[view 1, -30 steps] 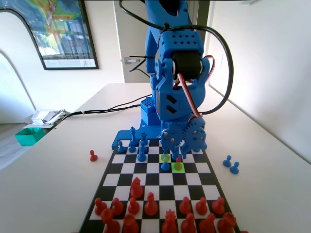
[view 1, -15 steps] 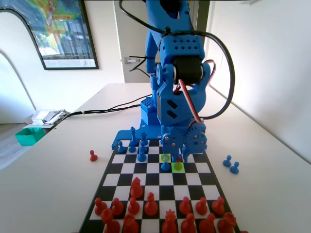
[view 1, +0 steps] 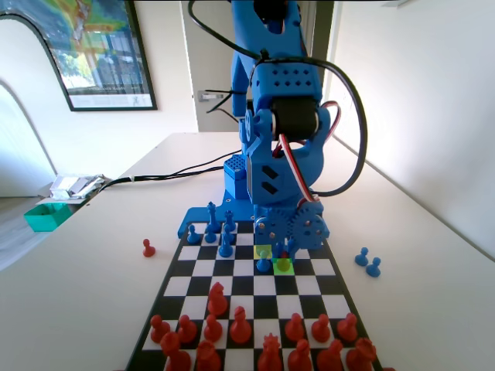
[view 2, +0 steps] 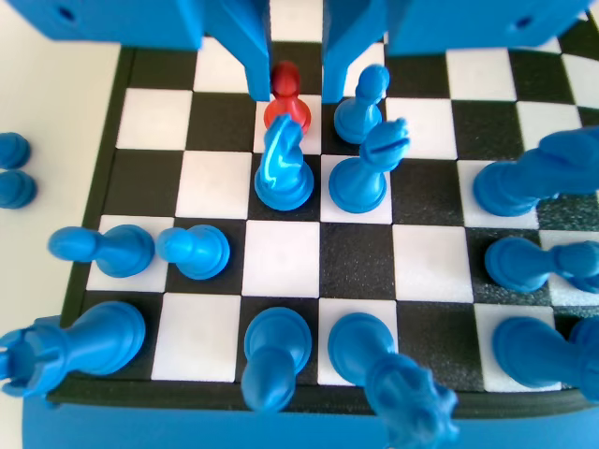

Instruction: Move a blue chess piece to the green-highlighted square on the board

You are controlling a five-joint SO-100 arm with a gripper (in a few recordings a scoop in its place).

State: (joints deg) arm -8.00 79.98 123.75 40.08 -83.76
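1. One gripper [view 1: 285,251] on the blue arm, lowered at the far end of the board [view 1: 255,286], at centre frame in the fixed view. In the wrist view its jaws hang from the top edge, nearly shut, and the gripper [view 2: 296,94] straddles a red pawn [view 2: 285,101]. The pawn's head lies close against the left jaw, and a white gap shows beside the right jaw. Nothing is pinched.
2. One green-highlighted square [view 1: 284,265], just right of centre in the fixed view. It lies directly under the gripper and the red pawn stands on it.
3. One blue chess piece [view 1: 264,263], a short pawn just left of the green-highlighted square in the fixed view. Its head overlaps a yellow-tinted square [view 1: 264,251]. Its base stands just in front of that square. In the wrist view the blue chess piece [view 2: 360,101] stands just right of the right jaw, free of the gripper.
4. One blue knight [view 2: 284,173] and one taller blue piece [view 2: 365,178], just below the red pawn in the wrist view.
5. Several more blue pieces, across the lower half of the wrist view on the board [view 2: 285,257].
6. Many red pieces [view 1: 240,328], along the bottom of the fixed view.
7. One loose red pawn [view 1: 148,248], off the board on the table at left in the fixed view.
8. Two loose blue pawns [view 1: 367,262], off the board at right in the fixed view. They show at the left edge in the wrist view [view 2: 13,170].
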